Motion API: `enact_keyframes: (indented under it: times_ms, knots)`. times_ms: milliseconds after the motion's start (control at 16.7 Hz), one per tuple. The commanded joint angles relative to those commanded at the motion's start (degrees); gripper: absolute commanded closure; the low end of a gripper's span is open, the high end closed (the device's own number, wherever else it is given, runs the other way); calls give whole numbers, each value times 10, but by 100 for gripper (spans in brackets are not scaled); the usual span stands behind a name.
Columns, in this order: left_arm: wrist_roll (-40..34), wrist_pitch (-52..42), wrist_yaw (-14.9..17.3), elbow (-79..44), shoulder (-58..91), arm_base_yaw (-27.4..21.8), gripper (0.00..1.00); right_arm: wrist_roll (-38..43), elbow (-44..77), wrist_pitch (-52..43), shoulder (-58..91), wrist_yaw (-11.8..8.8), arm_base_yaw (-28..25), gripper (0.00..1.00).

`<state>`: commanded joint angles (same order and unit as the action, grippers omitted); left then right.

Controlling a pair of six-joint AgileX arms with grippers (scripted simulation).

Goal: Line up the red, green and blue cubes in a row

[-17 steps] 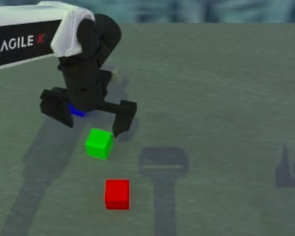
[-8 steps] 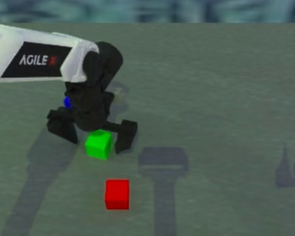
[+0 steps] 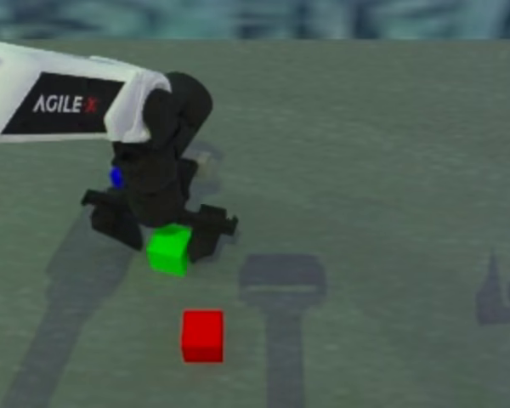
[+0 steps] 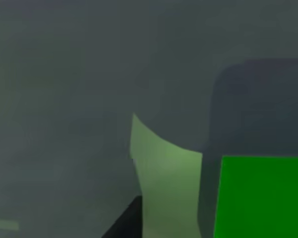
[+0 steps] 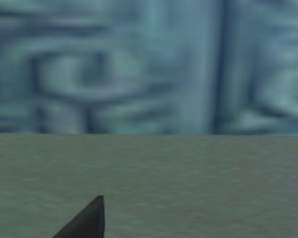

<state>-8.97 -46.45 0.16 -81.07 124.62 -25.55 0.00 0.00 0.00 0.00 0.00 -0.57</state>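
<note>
My left gripper (image 3: 165,241) is down at the table with a black finger on each side of the green cube (image 3: 170,249), hugging its sides, and the cube rests on the table. The left wrist view shows the green cube (image 4: 263,198) close up beside one black fingertip (image 4: 125,222). The blue cube (image 3: 116,177) peeks out behind the left arm, mostly hidden. The red cube (image 3: 202,336) stands alone nearer the front. The right arm is out of the top view; its wrist view shows only one dark fingertip (image 5: 92,220) above bare table.
The grey-green table (image 3: 382,170) stretches to the right of the cubes, crossed by arm shadows (image 3: 282,285). A blue patterned wall (image 3: 323,17) runs along the far edge.
The left gripper came forward from over the blue cube and dropped around the green cube. Over the last half second its fingers closed in against the cube's sides.
</note>
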Motion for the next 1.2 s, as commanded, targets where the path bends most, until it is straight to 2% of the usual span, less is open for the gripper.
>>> enact_keyframes:
  times_ms: [360, 960, 1200]
  knots:
    - [0, 0, 0, 0, 0, 0, 98, 0, 0, 0, 0, 0, 0, 0]
    - [1, -5, -1, -3, -8, 0, 100, 0, 0, 0, 0, 0, 0, 0]
    - [0, -72, -1, -42, -32, 5, 100, 0, 0, 0, 0, 0, 0, 0]
